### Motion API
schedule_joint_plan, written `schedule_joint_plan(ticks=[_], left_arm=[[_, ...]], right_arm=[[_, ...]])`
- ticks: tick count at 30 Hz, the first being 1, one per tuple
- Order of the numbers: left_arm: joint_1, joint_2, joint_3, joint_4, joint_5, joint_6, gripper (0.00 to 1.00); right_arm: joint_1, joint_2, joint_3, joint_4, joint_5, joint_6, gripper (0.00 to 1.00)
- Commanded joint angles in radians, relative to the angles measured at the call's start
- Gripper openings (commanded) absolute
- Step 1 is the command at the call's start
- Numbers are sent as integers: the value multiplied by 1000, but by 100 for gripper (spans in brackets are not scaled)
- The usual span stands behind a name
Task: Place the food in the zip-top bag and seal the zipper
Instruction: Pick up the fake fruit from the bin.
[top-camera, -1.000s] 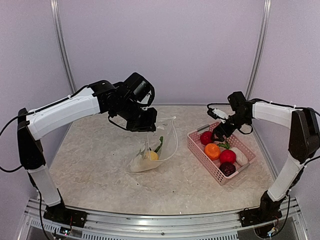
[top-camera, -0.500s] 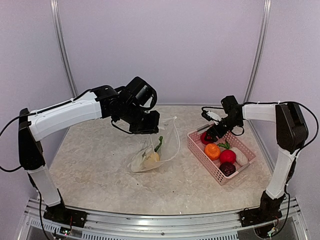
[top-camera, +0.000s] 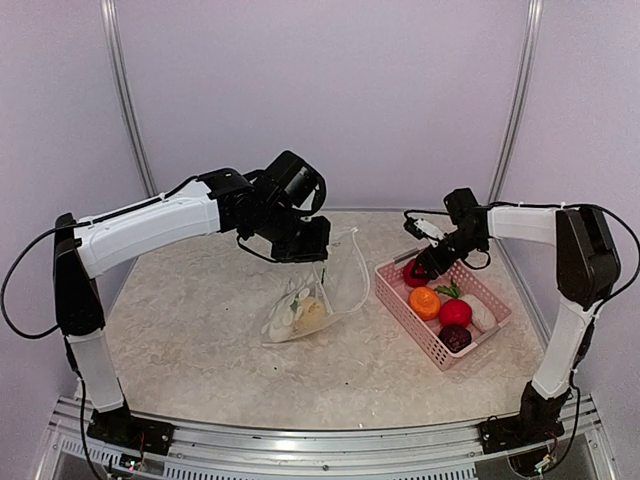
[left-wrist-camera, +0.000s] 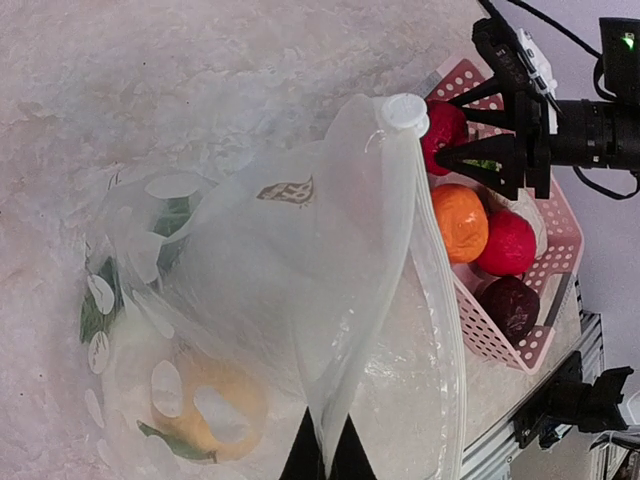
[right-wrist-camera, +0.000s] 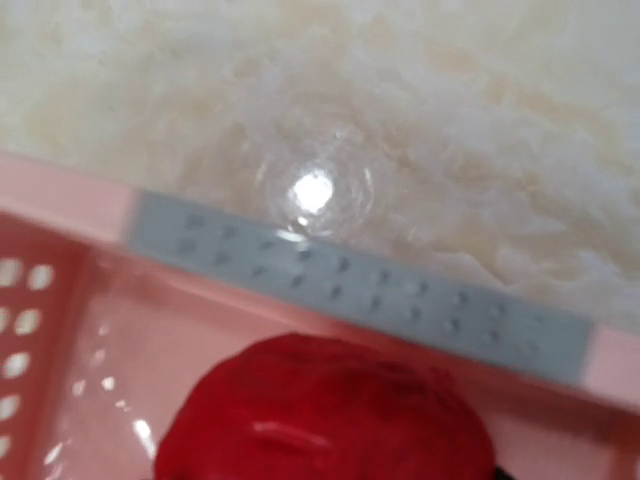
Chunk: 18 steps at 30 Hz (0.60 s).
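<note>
My left fingers are pressed together on a fold of the zip-top bag, pinching its edge and holding that side lifted. The rest of the clear, white-dotted pouch sags down to the surface near the middle. The zipper runs as a pale strip along the mouth edge on the right side of the bag, with a round white slider at its far end. At the bottom of the bag sit 1 yellow-orange fruit and several green pieces.

My right fingers are spread, 1 on each side of a red ball at the far end of the pink basket. They are closed on it. The right wrist view shows the ball low in the basket, just inside its far rim.

The basket stands on the right side of the surface, just right of the bag. It also holds 1 orange ball, a second red ball, 1 dark purple ball and 1 white oblong piece.
</note>
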Motion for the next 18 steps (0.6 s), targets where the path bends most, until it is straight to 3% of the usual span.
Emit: schedule_joint_plan(ticks=[1,6,11,15,18], left_arm=[[9,21,50,1,-8,-6,0],[16,28,54,24,6,-16,0],[24,46,75,29,10,-24,0],[29,56,91,30,28,-29,0],[31,56,99,29,41,-31,0]], right_arm=[[-4,-157,37,-66,-18,-21,50],[-3,-272,101,-168,-134,-24,50],[17,-345,178,-230,-349,-4,51],[74,-373,200,-220,-535,18,52],[146,-366,202,-192,-571,30,54]])
